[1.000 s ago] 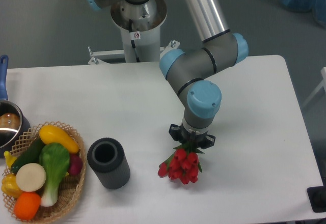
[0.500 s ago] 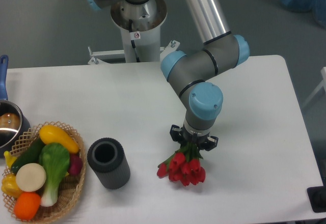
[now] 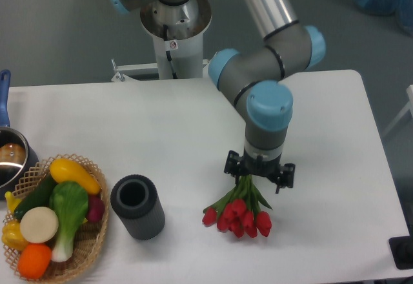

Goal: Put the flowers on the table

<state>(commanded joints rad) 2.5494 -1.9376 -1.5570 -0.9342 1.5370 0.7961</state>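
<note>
Gripping hardware at the arm's tip, the gripper, is hanging over the right half of the white table, pointing down, with the green stems of the tulip bunch lying on the table below it. How wide the jaws are standing cannot be told, since the wrist is covering them from this angle; the stems appear to be lying below them, so the claw has probably let go of the bunch, but that is a judgement. The red buds are fanning out below and toward the camera, on the tabletop, to the right of the dark cylinder and well apart from the wicker basket of vegetables.

The placing step seems to be done. Next, the arm is likely needing to lift clear without dragging the stems.
</note>
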